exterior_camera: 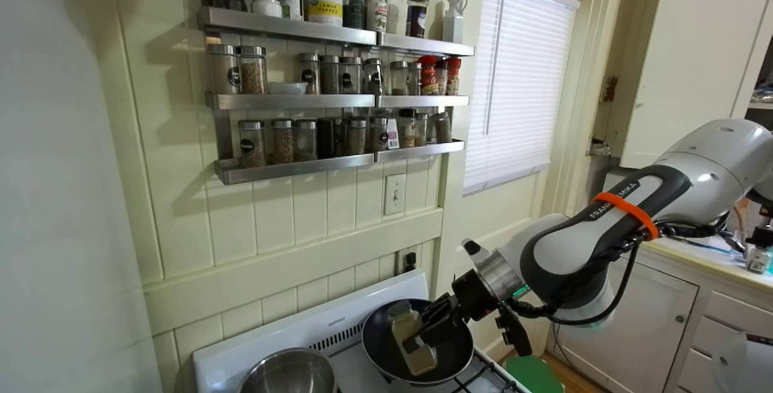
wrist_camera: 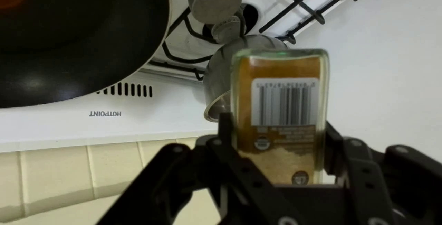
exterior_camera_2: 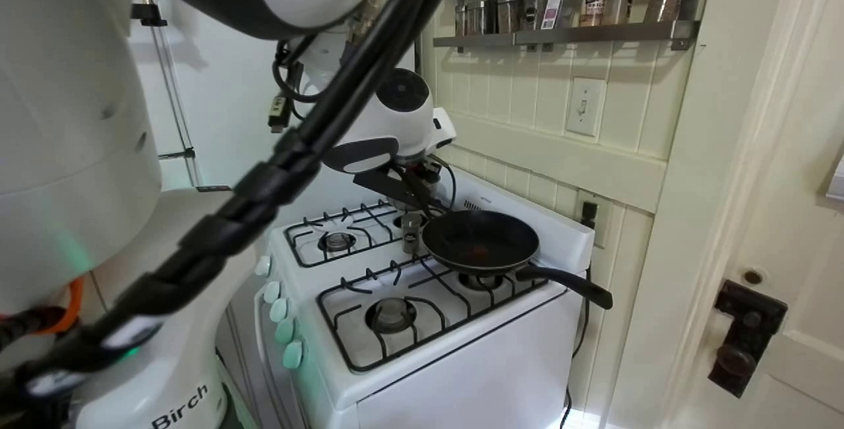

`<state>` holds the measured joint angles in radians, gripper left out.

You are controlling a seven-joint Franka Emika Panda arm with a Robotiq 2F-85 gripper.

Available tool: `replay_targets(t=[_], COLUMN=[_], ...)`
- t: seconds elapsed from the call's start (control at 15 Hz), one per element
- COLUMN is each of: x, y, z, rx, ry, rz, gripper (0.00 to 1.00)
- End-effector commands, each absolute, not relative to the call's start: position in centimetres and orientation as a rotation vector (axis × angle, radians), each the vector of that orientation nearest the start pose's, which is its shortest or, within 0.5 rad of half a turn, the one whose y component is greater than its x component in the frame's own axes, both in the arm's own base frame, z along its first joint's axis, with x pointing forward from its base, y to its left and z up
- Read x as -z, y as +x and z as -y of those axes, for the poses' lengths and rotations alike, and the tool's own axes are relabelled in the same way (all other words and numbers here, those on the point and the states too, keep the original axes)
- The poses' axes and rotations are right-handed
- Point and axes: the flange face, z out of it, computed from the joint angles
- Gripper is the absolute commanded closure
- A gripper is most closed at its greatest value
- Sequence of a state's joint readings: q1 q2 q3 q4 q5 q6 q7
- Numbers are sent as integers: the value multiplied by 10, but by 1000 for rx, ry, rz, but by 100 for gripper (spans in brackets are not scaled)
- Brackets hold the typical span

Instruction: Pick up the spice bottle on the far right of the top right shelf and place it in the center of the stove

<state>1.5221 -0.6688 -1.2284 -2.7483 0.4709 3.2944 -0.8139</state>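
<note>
The spice bottle (exterior_camera: 423, 360) is clear glass with tan-brown contents. It is held tilted in front of the frying pan in an exterior view. In the wrist view, the bottle (wrist_camera: 285, 102) shows a barcode label and its glass base; its cap is hidden. My gripper (exterior_camera: 420, 332) is shut on its sides; the fingers press both edges in the wrist view (wrist_camera: 278, 137). The stove (exterior_camera_2: 455, 360) is white with black grates. The grey metal shelf (exterior_camera: 296, 168) with rows of jars is on the wall above; part shows in an exterior view (exterior_camera_2: 613, 33).
A black frying pan (exterior_camera_2: 481, 238) sits on a rear burner, handle outward. Another small jar (exterior_camera_2: 410, 234) stands near the stove's middle beside the pan; its metal lid shows in the wrist view (wrist_camera: 215, 3). A steel pot (exterior_camera: 290, 375) stands at the back burner.
</note>
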Motion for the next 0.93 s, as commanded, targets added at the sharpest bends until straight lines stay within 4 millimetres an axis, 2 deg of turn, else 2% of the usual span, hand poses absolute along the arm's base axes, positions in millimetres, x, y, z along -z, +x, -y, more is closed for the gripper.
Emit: replay_targets(t=[0.0, 0.13, 0.4, 0.87], x=[-343, -335, -325, -312], y=[420, 415, 409, 412], z=[-101, -115, -134, -142], rx=[937, 896, 929, 1119], ry=[-2381, -2367, -2327, -2281], rz=[569, 669, 851, 1033], gripper=[67, 67, 67, 67])
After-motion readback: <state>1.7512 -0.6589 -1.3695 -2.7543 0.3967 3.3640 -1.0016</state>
